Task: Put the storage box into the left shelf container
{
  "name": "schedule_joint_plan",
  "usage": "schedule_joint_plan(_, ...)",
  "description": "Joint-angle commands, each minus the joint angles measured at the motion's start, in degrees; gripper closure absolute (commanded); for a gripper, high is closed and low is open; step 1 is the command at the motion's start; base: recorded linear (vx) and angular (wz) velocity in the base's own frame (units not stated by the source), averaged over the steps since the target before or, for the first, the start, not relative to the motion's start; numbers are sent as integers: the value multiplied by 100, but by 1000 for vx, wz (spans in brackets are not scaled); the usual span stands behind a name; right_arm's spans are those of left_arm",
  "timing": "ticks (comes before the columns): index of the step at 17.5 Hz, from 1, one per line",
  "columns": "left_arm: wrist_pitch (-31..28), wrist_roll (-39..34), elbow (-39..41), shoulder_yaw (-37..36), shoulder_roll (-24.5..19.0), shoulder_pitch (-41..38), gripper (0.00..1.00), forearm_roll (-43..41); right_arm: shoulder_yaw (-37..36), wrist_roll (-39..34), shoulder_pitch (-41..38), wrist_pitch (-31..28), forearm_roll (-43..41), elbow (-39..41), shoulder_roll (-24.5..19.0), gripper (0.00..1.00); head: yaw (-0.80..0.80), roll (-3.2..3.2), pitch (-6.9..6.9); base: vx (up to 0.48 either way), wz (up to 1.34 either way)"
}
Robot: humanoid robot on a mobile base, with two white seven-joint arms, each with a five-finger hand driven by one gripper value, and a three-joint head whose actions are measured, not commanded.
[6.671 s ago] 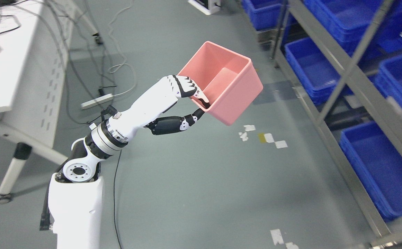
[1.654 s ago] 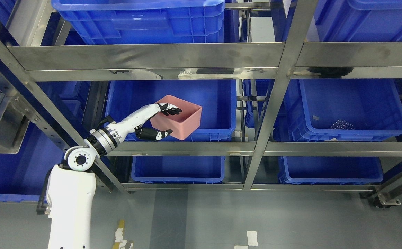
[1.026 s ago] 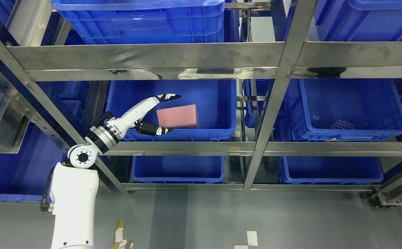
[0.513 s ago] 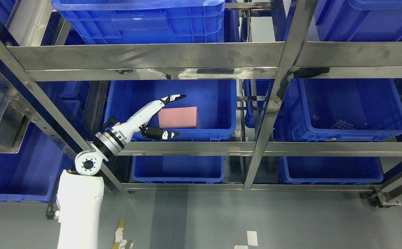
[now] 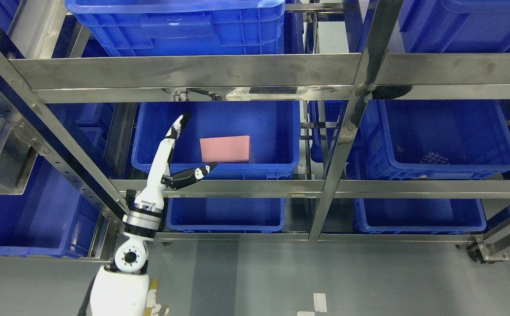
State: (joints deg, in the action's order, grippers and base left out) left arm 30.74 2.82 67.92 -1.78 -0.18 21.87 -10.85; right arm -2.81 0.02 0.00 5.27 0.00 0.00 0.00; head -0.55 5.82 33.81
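Inside the left-hand blue plastic shelf container (image 5: 281, 131) on the middle tier of a stainless steel rack (image 5: 193, 72), a pink rectangular plastic storage box (image 5: 225, 149) rests on the bin floor, toward the front wall and roughly centred across the bin's width. Only a flat pink face shows to the head camera, so whether the box stands upright or on its side cannot be told. At about 9 o'clock from the box, the robot's left hand (image 5: 173, 151) stands clear of it, white along the palm with black fingertips, spread wide and holding nothing: the long fingers (image 5: 182, 121) point up toward 12 o'clock clear of the bin's left inner wall, while the thumb (image 5: 200, 171) reaches out toward 3 o'clock along the bin's front rim, just below the box's lower left corner and not touching it. The white forearm rises from a silver wrist joint (image 5: 142, 218) at 6 o'clock of the hand, crossing in front of the rack's horizontal rail, with the white upper arm segment (image 5: 121, 292) entering from the bottom edge, left of the middle. At 3 o'clock from the left bin, beyond a slanted steel upright (image 5: 347, 131), a second blue plastic bin (image 5: 452, 166) sits on the same tier, with a small cluster of tiny dark items (image 5: 432, 157) on its floor. More blue bins fill the tiers at 12 and 6 o'clock, and a grey floor (image 5: 369, 276) with pale tape marks lies below the rack.
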Motion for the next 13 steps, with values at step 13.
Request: schedule_joint_plan(13, -1430, -396, 2331, -569, -82, -1018, 1, 1393, 0, -2, -44, 0, -18, 100, 100, 0, 0, 0, 0, 0, 0)
